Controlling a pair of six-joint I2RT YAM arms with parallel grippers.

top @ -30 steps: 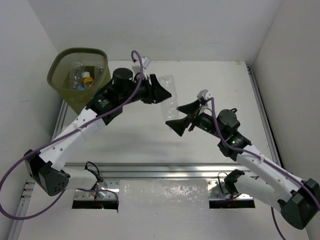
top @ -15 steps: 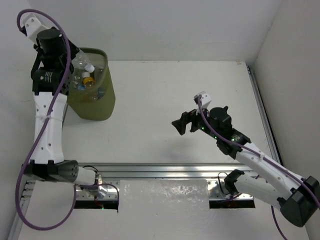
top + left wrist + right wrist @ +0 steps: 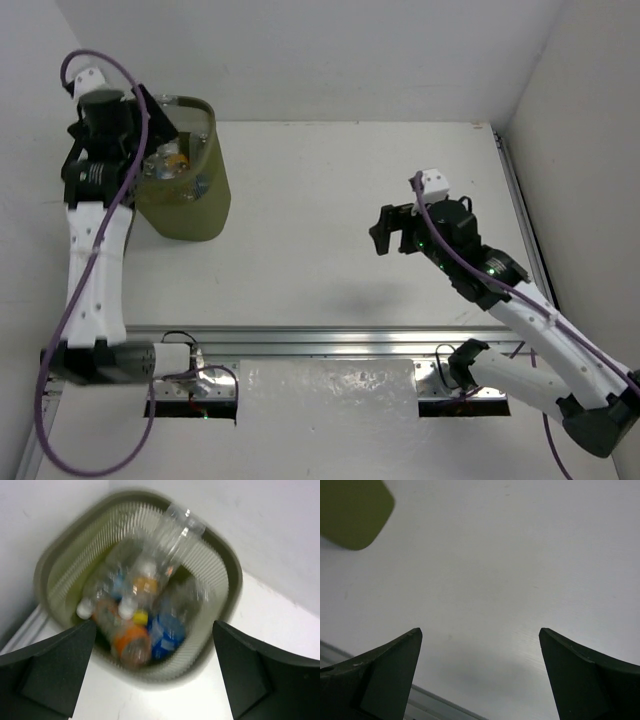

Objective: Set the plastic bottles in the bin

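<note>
The olive-green bin [image 3: 198,205] stands at the table's far left corner. In the left wrist view its rim [image 3: 234,582] rings several plastic bottles: a clear one [image 3: 172,532] lying on top of the pile, an orange one [image 3: 127,641] and a blue-labelled one [image 3: 167,627]. My left gripper [image 3: 140,135] hangs over the bin, open [image 3: 154,624], holding nothing. Over bare table at mid-right my right gripper [image 3: 392,232] is open and empty [image 3: 480,630]. A corner of the bin [image 3: 350,510] shows in the right wrist view.
White walls close in the table at the back and on both sides, with the bin tight against the left wall. An aluminium rail [image 3: 330,340] runs along the near edge and another rail [image 3: 520,220] runs along the right side.
My left arm swung from the table's middle to above the bin with a clear bottle, then opened; the bottle now lies in the bin. My right gripper drew back to the right.
</note>
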